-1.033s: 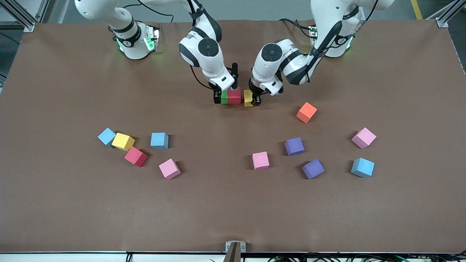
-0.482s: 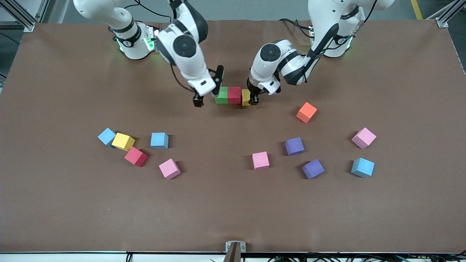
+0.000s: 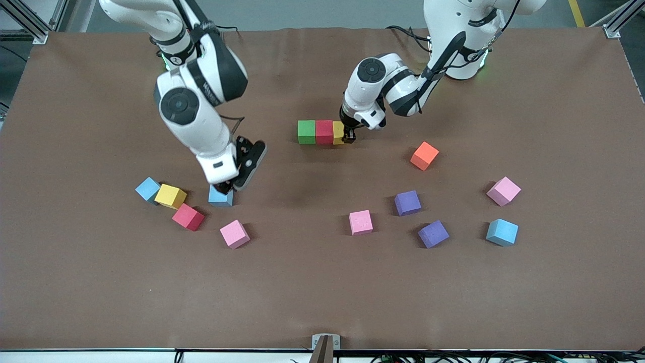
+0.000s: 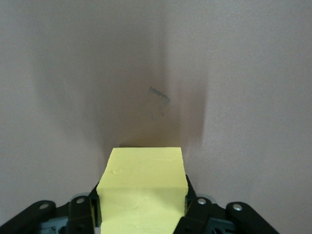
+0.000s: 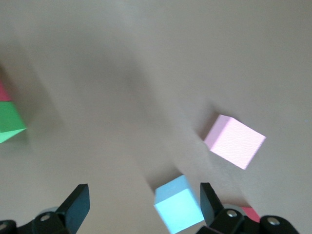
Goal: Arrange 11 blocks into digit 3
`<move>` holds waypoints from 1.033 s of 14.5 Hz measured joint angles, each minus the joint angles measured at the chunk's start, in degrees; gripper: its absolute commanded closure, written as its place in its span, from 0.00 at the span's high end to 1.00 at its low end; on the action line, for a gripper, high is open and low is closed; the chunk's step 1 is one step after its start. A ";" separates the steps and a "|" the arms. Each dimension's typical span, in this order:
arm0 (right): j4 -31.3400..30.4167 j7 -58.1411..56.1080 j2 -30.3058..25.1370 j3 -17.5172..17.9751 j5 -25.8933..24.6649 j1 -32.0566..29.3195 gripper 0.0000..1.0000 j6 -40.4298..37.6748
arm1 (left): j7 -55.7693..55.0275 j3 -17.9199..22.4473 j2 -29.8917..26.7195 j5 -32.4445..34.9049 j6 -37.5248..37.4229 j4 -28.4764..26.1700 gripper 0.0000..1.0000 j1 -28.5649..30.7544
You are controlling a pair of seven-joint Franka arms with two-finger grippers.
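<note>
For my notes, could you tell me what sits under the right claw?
A light blue block lies on the table beneath the open right claw; the claw covers its farther edge in the front view.

A brown-covered table (image 3: 322,292) carries all items. Toward the robots' bases, a green cube (image 3: 306,131), a red cube (image 3: 324,131) and a yellow cube (image 3: 338,133) stand touching in one row. An orange cube (image 3: 424,155) lies apart, toward the left arm's end. Nearer the front camera, at the right arm's end: two light blue cubes (image 3: 147,188) (image 3: 219,197), one yellow (image 3: 170,196), one red (image 3: 188,217), one pink (image 3: 234,234). At mid-table and the left arm's end: two pink cubes (image 3: 361,222) (image 3: 503,191), two purple (image 3: 407,202) (image 3: 433,234), one light blue (image 3: 502,232).
</note>
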 measured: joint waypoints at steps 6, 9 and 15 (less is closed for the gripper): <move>10.02 18.49 13.10 -2.39 0.07 -2.09 1.00 0.27 | 0.01 0.00 0.62 0.08 0.00 0.23 1.00 -0.51; 16.01 22.15 18.64 -2.41 0.16 -3.58 1.00 0.43 | 0.01 0.00 0.77 0.09 -0.06 0.58 1.00 -1.00; 19.48 22.53 25.48 -2.37 0.33 -5.45 1.00 4.59 | 0.01 -0.58 -3.75 0.20 -17.33 6.82 1.00 -1.05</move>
